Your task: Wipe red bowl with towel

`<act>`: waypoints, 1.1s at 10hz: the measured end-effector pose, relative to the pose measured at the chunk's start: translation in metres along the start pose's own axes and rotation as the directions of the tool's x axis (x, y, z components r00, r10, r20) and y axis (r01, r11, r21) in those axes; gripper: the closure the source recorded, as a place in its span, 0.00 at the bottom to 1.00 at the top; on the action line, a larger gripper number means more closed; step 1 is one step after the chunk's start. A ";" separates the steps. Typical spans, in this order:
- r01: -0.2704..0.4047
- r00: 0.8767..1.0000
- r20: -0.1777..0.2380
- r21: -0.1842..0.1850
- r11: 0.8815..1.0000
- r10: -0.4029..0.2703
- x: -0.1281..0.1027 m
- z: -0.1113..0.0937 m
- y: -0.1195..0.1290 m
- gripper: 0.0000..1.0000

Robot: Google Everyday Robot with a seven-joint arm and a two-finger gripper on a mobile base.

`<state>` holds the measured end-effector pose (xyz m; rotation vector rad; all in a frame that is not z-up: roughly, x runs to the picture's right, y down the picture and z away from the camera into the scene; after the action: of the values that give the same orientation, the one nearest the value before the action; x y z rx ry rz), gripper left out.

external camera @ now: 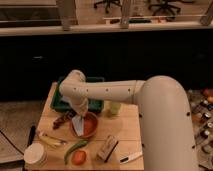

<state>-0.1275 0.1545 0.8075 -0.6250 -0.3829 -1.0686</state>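
The red bowl (89, 125) is a round, shallow orange-red dish on the wooden table, left of centre. My gripper (80, 111) points down just above the bowl's left rim, at the end of the white arm that reaches in from the right. It is shut on the towel (78, 124), a pale grey-blue limp strip. The towel hangs from the gripper into the left part of the bowl and covers that side. The wrist hides the fingers themselves.
A green tray (64, 99) lies behind the bowl. A pale green cup (114, 107) stands to its right. In front are a green pepper (75, 148), an orange ball (78, 158), a wooden block (106, 147), a white utensil (131, 158) and a white lid (34, 155).
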 end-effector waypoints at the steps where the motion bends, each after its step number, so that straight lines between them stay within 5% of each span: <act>1: 0.013 1.000 0.012 0.000 1.000 -0.013 -0.009 0.001 0.009 1.00; 4: 0.011 0.999 0.033 0.009 1.000 -0.011 -0.015 0.003 0.035 1.00; 8: -0.103 0.995 0.002 0.010 0.995 0.103 0.035 -0.001 0.082 1.00; 11: -0.130 0.991 -0.029 0.013 0.991 0.130 0.058 -0.005 0.078 1.00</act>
<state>-0.0324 0.1369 0.8144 -0.6150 -0.3174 -0.9501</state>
